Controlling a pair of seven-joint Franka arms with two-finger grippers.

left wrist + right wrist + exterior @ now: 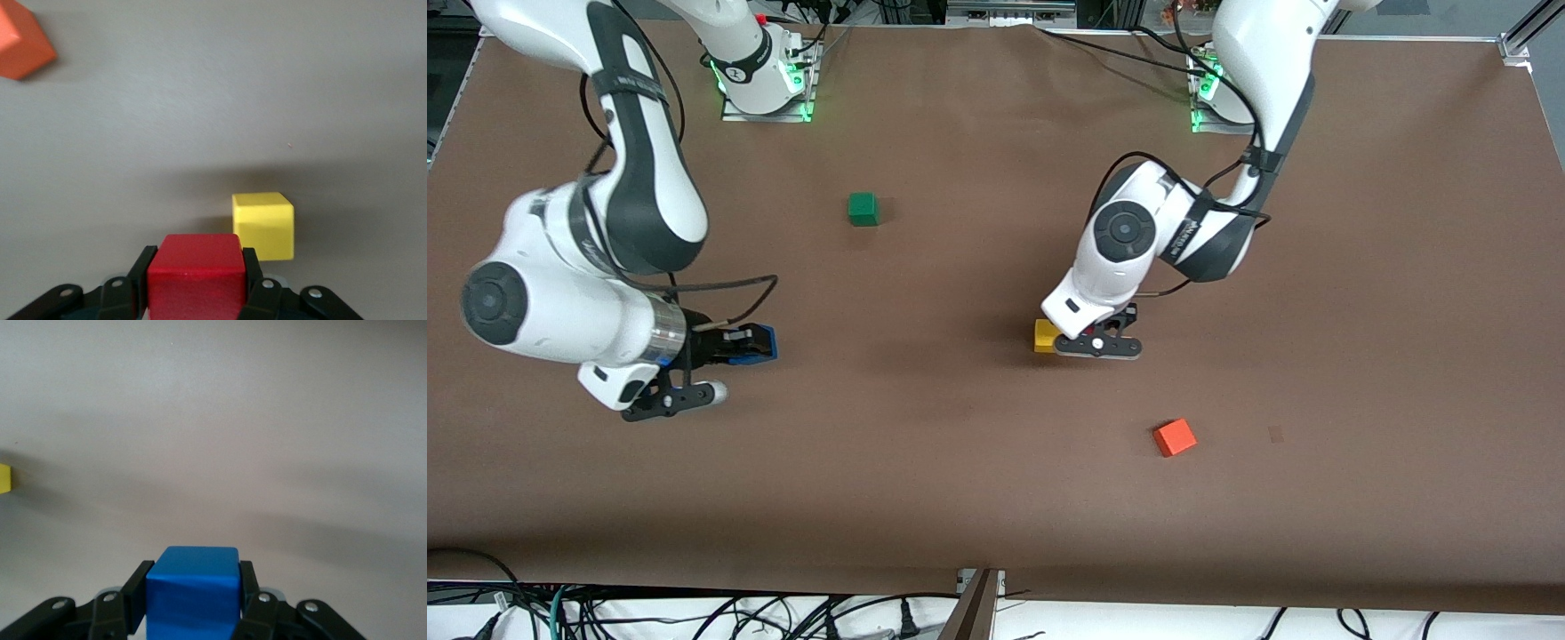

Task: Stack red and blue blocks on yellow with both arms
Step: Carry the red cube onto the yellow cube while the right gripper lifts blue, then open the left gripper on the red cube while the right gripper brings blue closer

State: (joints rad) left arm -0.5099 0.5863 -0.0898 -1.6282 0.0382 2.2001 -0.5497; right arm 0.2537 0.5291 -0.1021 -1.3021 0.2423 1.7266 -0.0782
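1. Red block (194,273): one, clamped between the fingers (255,273) of the left gripper (1096,342), which hangs just beside and partly over the yellow cube at centre frame of the front view.
2. Blue block (193,592): one, gripped by the fingers (135,592) of the right gripper (743,345), in the air over bare tabletop (960,444) at mid-left of the front view.
3. Yellow cube (1045,335): one, resting on the tabletop just right of frame centre.
4. Green cube (863,208): one, upper middle of the frame.
5. Orange cube (1175,436): one, lower right of centre, well apart from the yellow cube.
6. Five cubes in total, two arms.
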